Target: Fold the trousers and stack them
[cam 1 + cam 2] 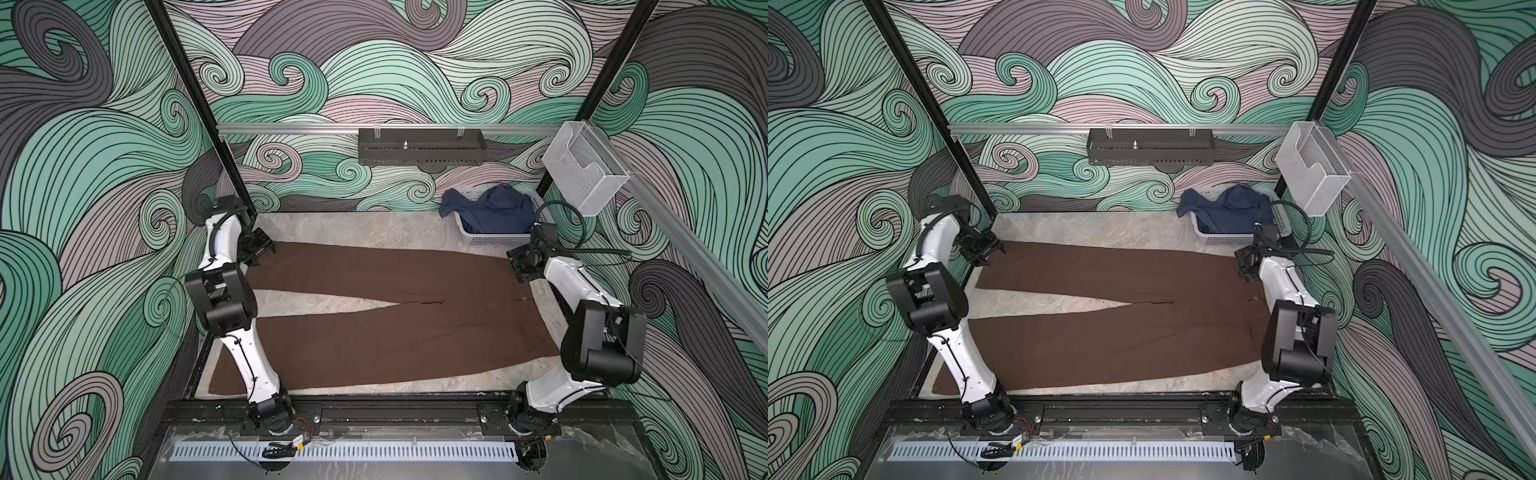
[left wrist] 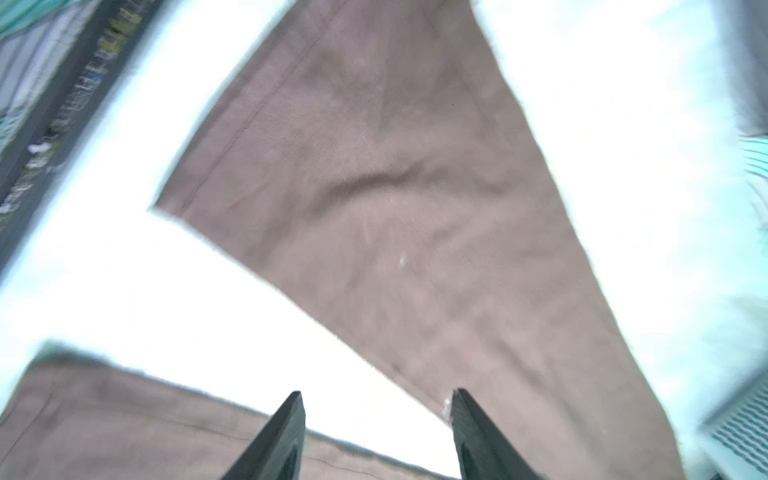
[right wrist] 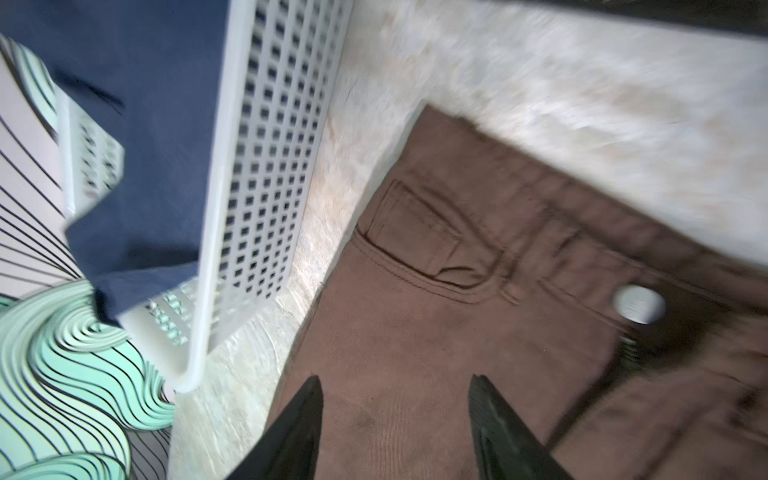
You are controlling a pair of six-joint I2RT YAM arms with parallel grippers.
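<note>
At ten and two o'clock, left gripper [image 1: 264, 254] and right gripper [image 1: 515, 268] hang spread, empty, over flat trousers [image 1: 374, 340]. First fold likely next: pinch far edge.

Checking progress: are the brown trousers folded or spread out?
Spread out. The trousers lie flat, full length, on the table, legs apart in a V, nothing doubled over.

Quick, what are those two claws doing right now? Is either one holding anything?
The left gripper: open, holding nothing, over a leg end of the trousers.
The right gripper: open, holding nothing, over the waist end.
</note>
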